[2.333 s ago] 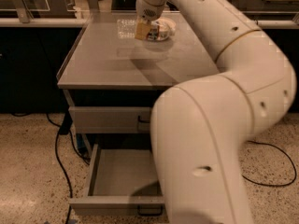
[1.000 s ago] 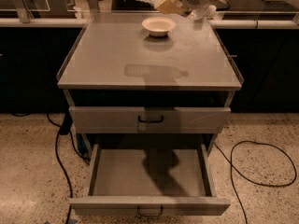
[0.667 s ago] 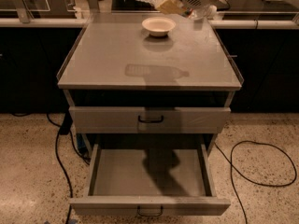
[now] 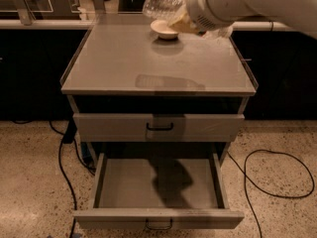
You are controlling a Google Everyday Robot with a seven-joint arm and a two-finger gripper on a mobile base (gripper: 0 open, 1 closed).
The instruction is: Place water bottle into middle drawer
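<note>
The water bottle, clear and crinkled, is held up in the air near the top of the view, above the back of the cabinet top. My gripper is shut on the water bottle, its tan fingers just right of the bottle, under the white arm. The middle drawer is pulled open below, grey and empty, with a dark loop handle on its front. The arm's shadow falls across its floor. The bottle is high above and behind the drawer.
A shallow cream bowl sits at the back of the cabinet top. The upper drawer front is closed. Black cables lie on the speckled floor at both sides. A counter rail runs behind the cabinet.
The arm has lifted the bottle off the cabinet top beside the bowl and pulled up out of the foreground; over the last second it has dipped slightly toward the front.
</note>
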